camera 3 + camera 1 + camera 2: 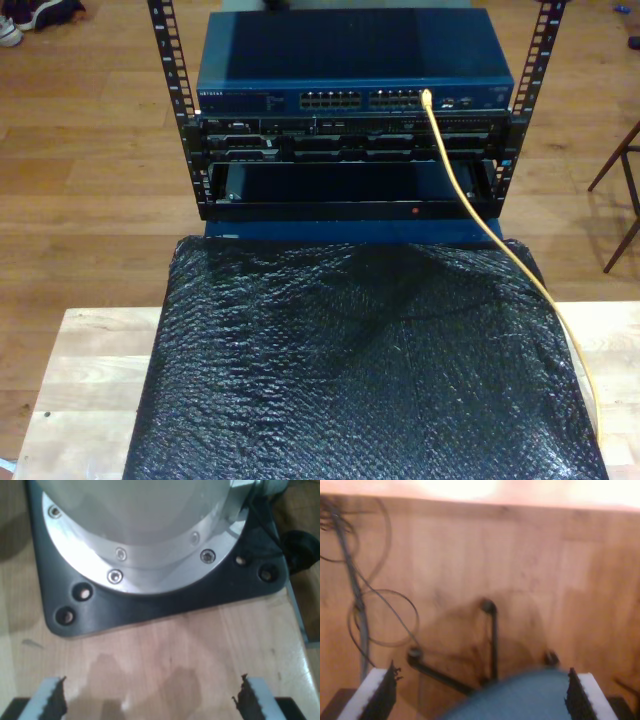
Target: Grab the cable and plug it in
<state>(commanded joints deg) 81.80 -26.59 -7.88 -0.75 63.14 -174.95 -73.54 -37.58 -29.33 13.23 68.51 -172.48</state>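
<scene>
Exterior view: black bubble-textured mat (360, 370) over a pale wooden table (85, 370), wood floor around. The cable (470, 205) is plugged into the blue network switch (350, 65) at 1 o'clock, trailing to 5 o'clock. My first gripper (150, 697) gapes empty above an arm base plate (165, 600); my second gripper (480, 692) gapes over floor and a chair base (490, 640).

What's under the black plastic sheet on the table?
Pale wooden tabletop shows at the black sheet's edges; whatever lies beneath its middle is covered. On top, the yellow cable crosses it from the switch.
</scene>
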